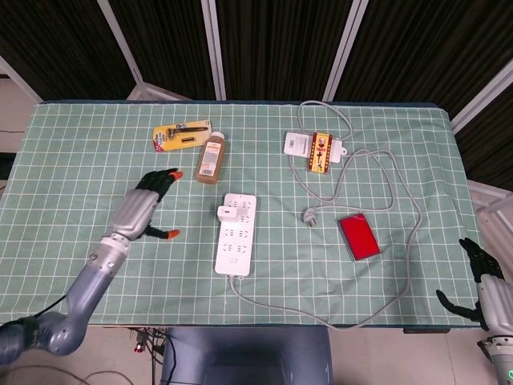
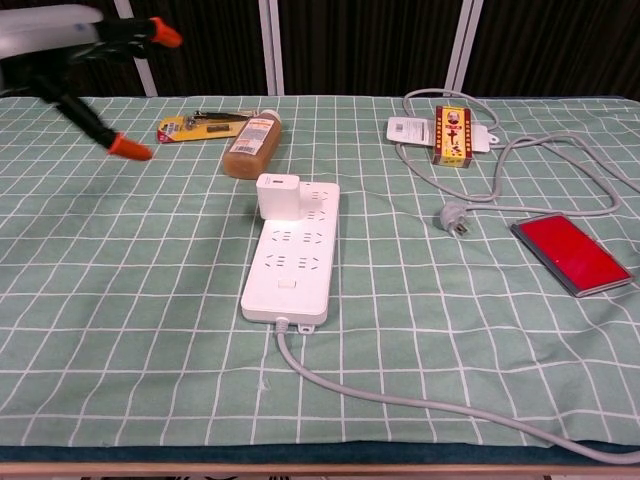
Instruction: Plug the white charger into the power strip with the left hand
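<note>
White charger [image 1: 227, 214]: seated upright in the far-end sockets of the power strip [image 1: 235, 245], on the strip's left side; nothing touches it.

Power strip: white, lying flat near the middle of the surface [image 1: 72, 168], which is covered with a green checked cloth. Its grey cable [image 2: 400, 395] leaves the near end and runs right along the front edge.

Left robot hand [image 1: 144, 208]: above the cloth, well to the left of the strip, released, fingers spread with orange tips, holding nothing. In the chest view only blurred fingers [image 2: 85, 115] show at the upper left corner.

Right robot hand [image 1: 481, 281]: off the surface at the lower right edge of the head view, dark fingers apart, holding nothing.

Brown bottle [image 1: 210, 157]: lying on its side beyond the strip, white cap pointing away.

Yellow blister pack [image 1: 182, 135]: flat, just left of the bottle's cap end, with a dark tool inside.

Yellow and red box [image 1: 321, 152]: far right of centre, lying partly on a white adapter [image 1: 298, 144].

Loose grey plug [image 1: 308, 216]: between the strip and a red flat case [image 1: 358, 237].
</note>
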`<action>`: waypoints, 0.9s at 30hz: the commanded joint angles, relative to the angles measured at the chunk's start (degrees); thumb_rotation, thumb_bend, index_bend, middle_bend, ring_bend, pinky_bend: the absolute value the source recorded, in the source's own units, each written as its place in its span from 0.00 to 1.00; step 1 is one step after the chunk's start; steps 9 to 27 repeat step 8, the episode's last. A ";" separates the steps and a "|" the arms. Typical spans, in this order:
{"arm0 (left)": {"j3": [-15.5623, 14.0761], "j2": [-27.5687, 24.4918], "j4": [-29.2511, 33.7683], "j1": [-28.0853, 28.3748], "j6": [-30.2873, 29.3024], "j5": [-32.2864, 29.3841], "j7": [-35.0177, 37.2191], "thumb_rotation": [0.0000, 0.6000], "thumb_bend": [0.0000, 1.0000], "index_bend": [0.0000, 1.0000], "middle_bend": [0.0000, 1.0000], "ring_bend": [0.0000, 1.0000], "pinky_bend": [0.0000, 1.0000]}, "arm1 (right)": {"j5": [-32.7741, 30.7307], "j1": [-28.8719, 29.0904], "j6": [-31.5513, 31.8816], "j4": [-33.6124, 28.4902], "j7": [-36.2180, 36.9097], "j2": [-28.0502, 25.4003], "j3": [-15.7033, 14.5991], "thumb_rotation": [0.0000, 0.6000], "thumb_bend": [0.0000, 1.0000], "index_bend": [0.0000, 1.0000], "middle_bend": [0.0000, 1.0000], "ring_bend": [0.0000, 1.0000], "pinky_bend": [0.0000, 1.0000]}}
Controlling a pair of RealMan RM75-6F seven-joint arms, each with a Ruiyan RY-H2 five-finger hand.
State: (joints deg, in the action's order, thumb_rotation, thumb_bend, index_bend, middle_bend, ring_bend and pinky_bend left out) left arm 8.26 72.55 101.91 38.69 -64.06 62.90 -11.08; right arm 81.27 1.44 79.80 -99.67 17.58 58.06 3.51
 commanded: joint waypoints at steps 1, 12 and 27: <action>-9.91 -5.76 3.82 -11.01 -13.12 8.42 -8.72 1.00 0.01 0.00 0.00 0.00 0.01 | 0.34 -0.11 0.48 0.20 -0.61 0.33 -0.08 1.00 0.34 0.00 0.00 0.00 0.00; -15.45 -6.03 -2.75 -21.07 -22.91 14.98 -4.99 1.00 0.01 0.00 0.00 0.00 0.01 | 0.72 -0.26 1.26 0.65 -1.65 0.74 -0.11 1.00 0.34 0.00 0.00 0.00 0.00; -15.45 -6.03 -2.75 -21.07 -22.91 14.98 -4.99 1.00 0.01 0.00 0.00 0.00 0.01 | 0.72 -0.26 1.26 0.65 -1.65 0.74 -0.11 1.00 0.34 0.00 0.00 0.00 0.00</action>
